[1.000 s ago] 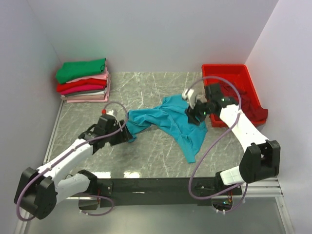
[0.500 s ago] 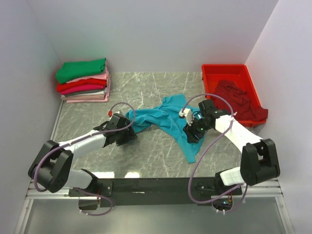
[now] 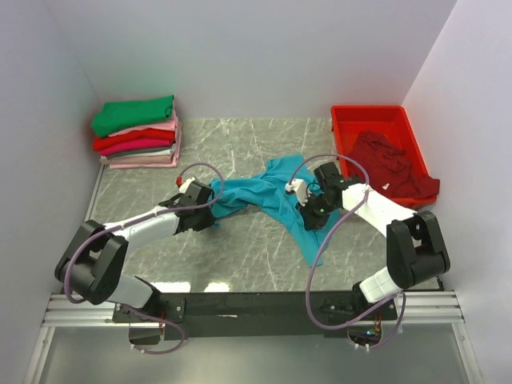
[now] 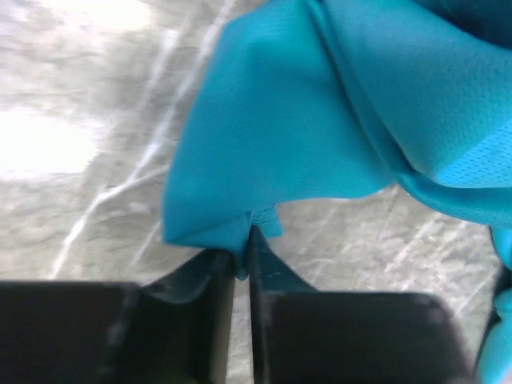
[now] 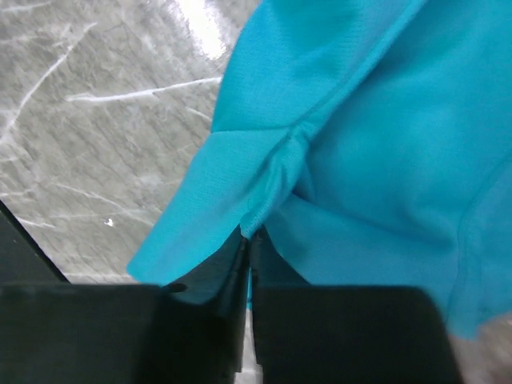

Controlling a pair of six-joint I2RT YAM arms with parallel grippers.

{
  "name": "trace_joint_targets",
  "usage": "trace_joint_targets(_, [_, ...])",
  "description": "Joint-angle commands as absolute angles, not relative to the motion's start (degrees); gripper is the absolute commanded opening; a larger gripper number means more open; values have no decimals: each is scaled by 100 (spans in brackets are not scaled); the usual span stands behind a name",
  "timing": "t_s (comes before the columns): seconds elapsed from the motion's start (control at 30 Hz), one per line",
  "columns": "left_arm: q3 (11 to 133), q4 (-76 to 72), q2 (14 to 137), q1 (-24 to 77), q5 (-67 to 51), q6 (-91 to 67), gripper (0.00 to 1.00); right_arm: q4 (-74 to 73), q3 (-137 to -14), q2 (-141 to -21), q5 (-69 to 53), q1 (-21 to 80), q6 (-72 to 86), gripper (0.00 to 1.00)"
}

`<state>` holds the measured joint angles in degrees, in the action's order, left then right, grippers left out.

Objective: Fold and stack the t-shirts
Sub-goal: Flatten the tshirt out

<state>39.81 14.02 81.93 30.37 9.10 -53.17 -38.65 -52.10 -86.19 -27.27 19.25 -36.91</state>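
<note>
A teal-blue t-shirt (image 3: 272, 196) lies crumpled in the middle of the marble table. My left gripper (image 3: 213, 216) is shut on that shirt's left corner; in the left wrist view its fingers (image 4: 240, 268) pinch a fold of the teal cloth (image 4: 264, 152). On the shirt's right side my right gripper (image 3: 308, 218) is shut too, with a hemmed edge of the teal cloth (image 5: 264, 204) nipped between its fingertips (image 5: 249, 240). A dark maroon t-shirt (image 3: 392, 168) lies in the red tray (image 3: 346, 118). Folded t-shirts (image 3: 136, 132) are stacked at the back left, green on top.
The red plastic tray stands at the back right against the wall. White walls close in the table on three sides. The black rail (image 3: 256, 304) with both arm bases runs along the near edge.
Both arms reached inward and down to the teal shirt. Both grippers went from open to shut on its cloth, the left at the left corner, the right at the right edge.
</note>
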Motion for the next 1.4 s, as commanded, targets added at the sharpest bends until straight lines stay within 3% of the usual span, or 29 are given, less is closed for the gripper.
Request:
trace_joint_targets(0.0, [4245, 1652, 7832, 3041, 1397, -5142, 11, -4069, -5686, -8183, -2541, 1951, -3726, 1])
trace_joint_targets(0.07, [4367, 1766, 7603, 2954, 1564, -4976, 1, -4261, -5974, -7947, -2331, 1942, -3744, 0])
trace_joint_targets(0.23, [4771, 1750, 7094, 2086, 1258, -4475, 0, -4430, -6959, -7752, -1593, 1951, -3762, 0])
trace_joint_targets(0.33, [5745, 1714, 7319, 1401, 556, -4035, 0, -4263, -8501, -8189, -846, 1942, -3736, 0])
trace_joint_targets(0.53, [9555, 2416, 8182, 757, -649, -3656, 0, -4289, -11709, -8876, -299, 1846, -3472, 0])
trace_joint_targets(0.67, [10485, 2452, 8025, 598, -888, -3604, 0, -4070, -12349, -8500, -430, 1828, -3401, 0])
trace_joint_targets(0.8, [9820, 2198, 6948, 519, -853, -3542, 0, -3587, -11420, -7429, -685, 1749, -3480, 0])
trace_joint_targets(0.9, [8520, 2179, 6112, 519, -844, -3542, 0, -3375, -10146, -6445, -869, 1626, -3787, 0])
trace_joint_targets(1.03, [5959, 2496, 5056, 519, -1272, -3804, 0, -4792, -8172, -5259, -1852, 1529, -5127, 0])
trace_joint_targets(1.13, [4271, 2855, 4299, 519, -2532, -4348, 2, -6171, -6705, -4644, -2679, 1547, -5895, 0])
trace_joint_targets(1.17, [3915, 3057, 4141, 519, -2905, -4507, 9, -6448, -6367, -4510, -2855, 1538, -6245, 0])
trace_joint_targets(1.2, [3311, 3450, 3818, 536, -3257, -4657, 27, -6660, -5815, -4317, -2987, 1538, -6345, 1])
trace_joint_targets(1.23, [3079, 3715, 3614, 536, -3809, -4858, 38, -6967, -5609, -4255, -2936, 1547, -6415, 33])
trace_joint_targets(1.27, [2937, 3987, 3360, 536, -3893, -4939, 48, -6996, -5460, -4202, -2866, 1538, -6320, 44])
trace_joint_targets(1.3, [2909, 4251, 2774, 536, -3833, -4983, 67, -7022, -5275, -4105, -2717, 1538, -6258, 49])
trace_joint_targets(1.37, [3452, 5052, 2348, 536, -3352, -5019, 89, -7005, -5221, -3991, -2689, 1538, -6092, 55])
